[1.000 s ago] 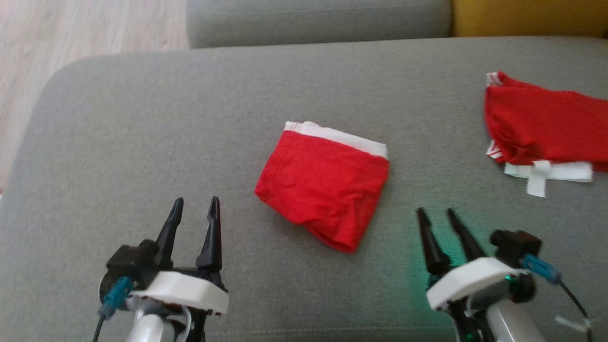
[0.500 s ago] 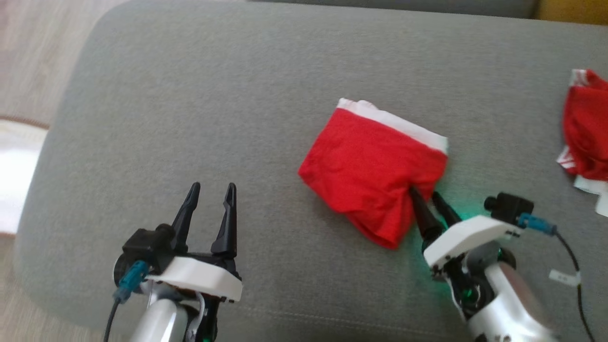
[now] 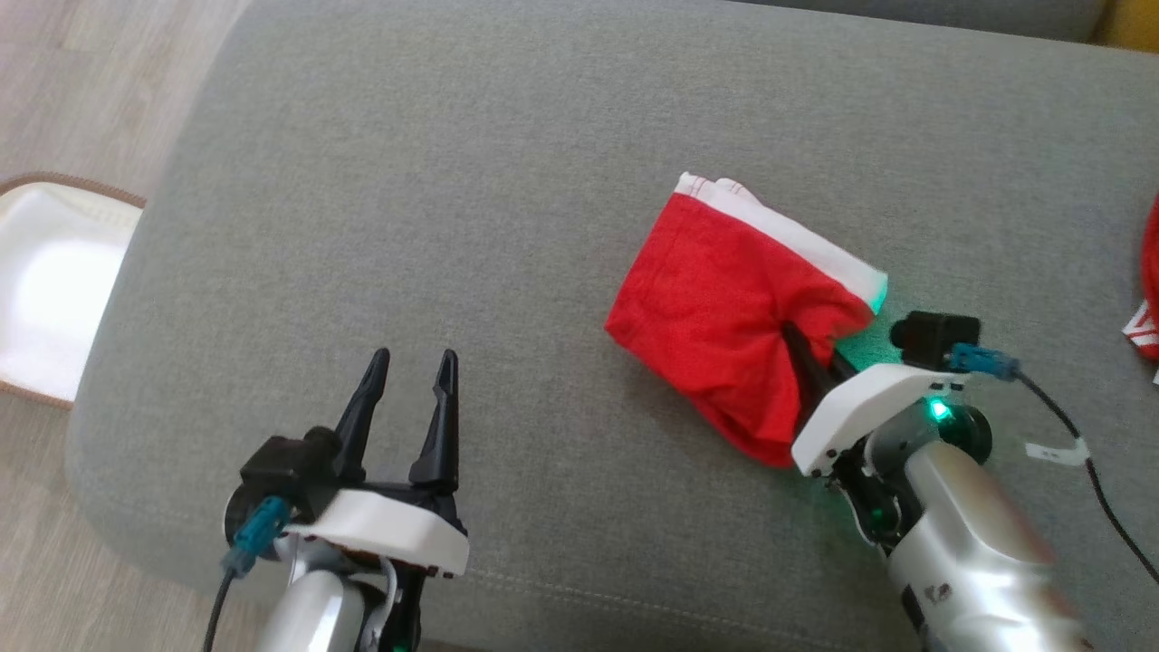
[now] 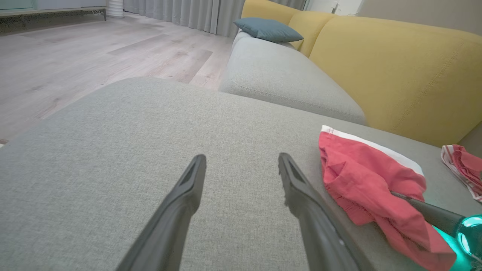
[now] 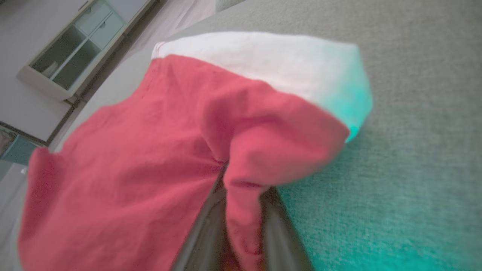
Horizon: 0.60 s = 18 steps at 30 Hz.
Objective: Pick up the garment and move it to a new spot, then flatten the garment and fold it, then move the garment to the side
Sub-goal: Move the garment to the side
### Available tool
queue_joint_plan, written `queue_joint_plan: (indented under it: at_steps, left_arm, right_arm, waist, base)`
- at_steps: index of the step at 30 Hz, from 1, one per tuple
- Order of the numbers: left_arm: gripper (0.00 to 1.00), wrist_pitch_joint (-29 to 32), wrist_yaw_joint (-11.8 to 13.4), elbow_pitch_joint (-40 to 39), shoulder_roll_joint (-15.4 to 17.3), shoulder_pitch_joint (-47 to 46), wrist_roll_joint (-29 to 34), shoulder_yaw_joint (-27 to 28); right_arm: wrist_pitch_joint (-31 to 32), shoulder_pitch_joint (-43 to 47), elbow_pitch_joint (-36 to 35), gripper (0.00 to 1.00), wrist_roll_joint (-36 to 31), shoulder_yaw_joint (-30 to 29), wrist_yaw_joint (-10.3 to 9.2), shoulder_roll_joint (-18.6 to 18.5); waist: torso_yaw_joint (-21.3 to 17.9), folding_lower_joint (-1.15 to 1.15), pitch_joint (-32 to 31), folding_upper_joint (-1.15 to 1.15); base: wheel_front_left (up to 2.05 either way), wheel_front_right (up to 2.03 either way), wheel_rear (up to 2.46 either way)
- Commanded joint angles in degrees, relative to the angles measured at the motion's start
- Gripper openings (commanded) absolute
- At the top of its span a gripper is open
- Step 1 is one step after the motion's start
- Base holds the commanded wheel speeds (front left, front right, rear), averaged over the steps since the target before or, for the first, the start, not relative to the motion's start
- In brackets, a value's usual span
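**Right pincer clamped on red garment**

The right pincer (image 3: 810, 353) grips a bunched fold at the near right edge of the red garment (image 3: 715, 335). The garment's white waistband (image 3: 797, 240) lies along its far side. It sits right of centre on the grey cushion (image 3: 453, 181), with bare fabric to the left. There the left pincer (image 3: 414, 355) hangs, fingers apart, near the cushion's front edge. A second red garment (image 3: 1148, 290) lies well apart to the right.

The grey seat cushion (image 3: 435, 181), rounded at its left corners, carried a folded red garment (image 3: 715, 335) right of its middle, lying askew to the front edge. Its white waistband (image 3: 797, 243) faced the back right corner, and its cloth was puckered on the right side. A second red garment (image 3: 1151, 272) lay well apart, at the cushion's right edge.
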Motion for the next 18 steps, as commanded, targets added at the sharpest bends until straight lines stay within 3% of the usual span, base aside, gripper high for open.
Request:
queue_joint_plan:
  at_steps: [1, 4, 9, 13, 18]
  left_arm:
    - [1.00, -0.7, 0.5, -2.2, 0.2, -2.2, -0.2, 2.0]
    - [1.00, -0.7, 0.4, -2.2, 0.2, -2.2, 0.1, 2.4]
    - [1.00, -0.7, 0.1, -2.4, 0.2, -2.5, 0.5, 3.1]
    - [1.00, -0.7, -0.1, -2.8, 0.2, -3.1, 0.7, 3.6]
    - [1.00, -0.7, -0.3, -3.5, 0.2, -4.6, 0.7, 3.7]
  right_arm:
    - [-0.5, 0.3, 0.2, 0.00, -1.2, 1.8, 0.22, 0.7]
    - [-1.1, -1.0, 0.9, 0.00, -5.7, 2.3, 0.22, -0.7]
    - [-1.0, -3.4, -0.3, 0.00, -12.7, 5.8, 0.22, -6.1]
    - [1.5, -6.1, -3.3, 0.00, -15.4, 11.7, 0.22, -13.1]
    - [6.3, -10.8, -9.1, 0.00, -12.8, 20.9, 0.22, -25.0]
  waist:
    - [-0.5, 0.00, -0.2, 0.00]
    - [-1.8, 0.00, -0.7, 0.00]
    - [-5.1, 0.00, -1.3, 0.00]
    - [-8.0, 0.00, -1.1, 0.00]
    - [-11.1, 0.00, 0.8, 0.00]
  base:
    - [0.00, 0.00, 0.00]
    - [0.00, 0.00, 0.00]
    - [0.00, 0.00, 0.00]
    - [0.00, 0.00, 0.00]
    - [0.00, 0.00, 0.00]
